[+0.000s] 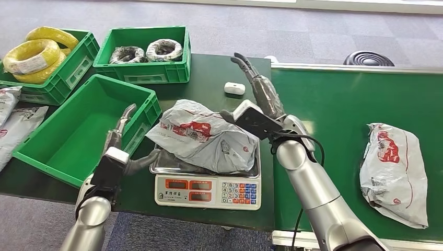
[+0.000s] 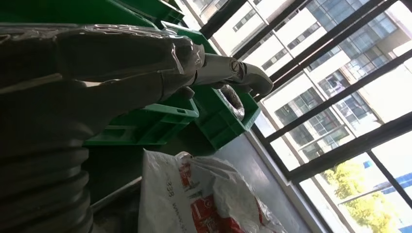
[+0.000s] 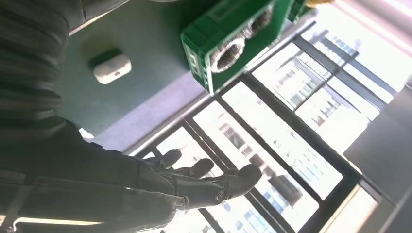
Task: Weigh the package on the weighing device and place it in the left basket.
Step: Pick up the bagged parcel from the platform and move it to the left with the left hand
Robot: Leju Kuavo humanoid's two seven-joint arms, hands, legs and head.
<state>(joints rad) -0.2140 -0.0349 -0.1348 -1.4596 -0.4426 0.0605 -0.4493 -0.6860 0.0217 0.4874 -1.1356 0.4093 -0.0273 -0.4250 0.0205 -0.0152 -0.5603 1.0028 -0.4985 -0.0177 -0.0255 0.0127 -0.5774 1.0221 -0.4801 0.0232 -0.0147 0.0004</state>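
Dark green tabletop (image 1: 209, 78) carries a weighing scale (image 1: 209, 191) at its front edge, the grey courier package (image 1: 206, 136) lying on its pan. Left hand (image 1: 123, 149), fingers spread, holds nothing beside the empty left basket (image 1: 73, 138). Right hand (image 1: 258, 86), fingers extended, grips nothing beside the package.

My head camera looked down on the table (image 1: 209, 68); wrist cameras, close behind my hands, apparently faced windows; all shared green crates (image 1: 148, 54).
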